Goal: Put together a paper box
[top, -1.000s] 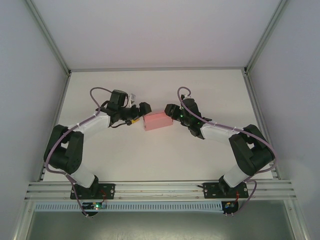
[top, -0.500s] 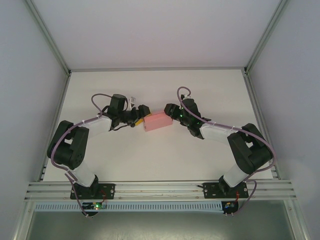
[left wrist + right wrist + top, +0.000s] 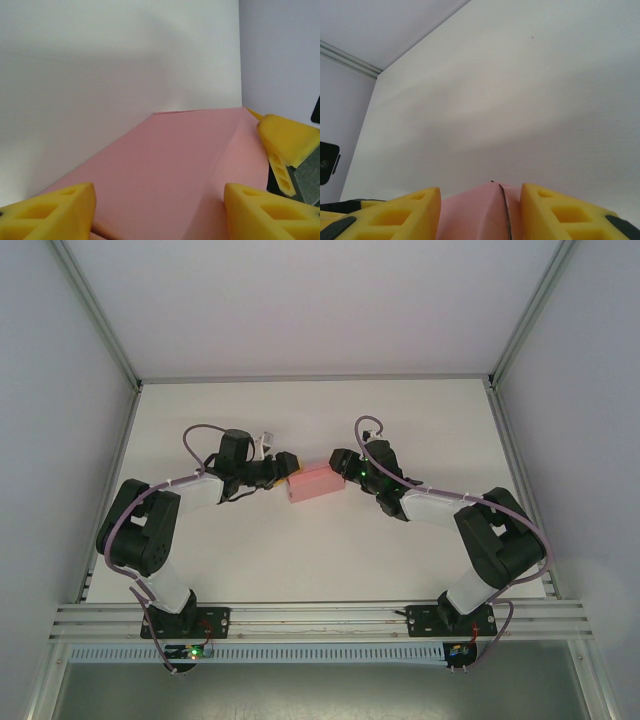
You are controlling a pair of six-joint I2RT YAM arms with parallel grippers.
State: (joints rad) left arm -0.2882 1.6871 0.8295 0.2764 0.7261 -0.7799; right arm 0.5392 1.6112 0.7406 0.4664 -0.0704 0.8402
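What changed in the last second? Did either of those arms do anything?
The left gripper came down a little and partly closed at the left end of the small pink card box. Its yellow fingers now sit on either side of that end, but the pictures don't show whether they are squeezing it. The left arm folded in a little as it went. The box and the right gripper, clamped on the box's right end, stayed put.

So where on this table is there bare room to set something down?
Free: the strip of table behind the paper box, and the near band between the box and the front rail. Crowded: the middle, where the left gripper and right gripper flank the box.
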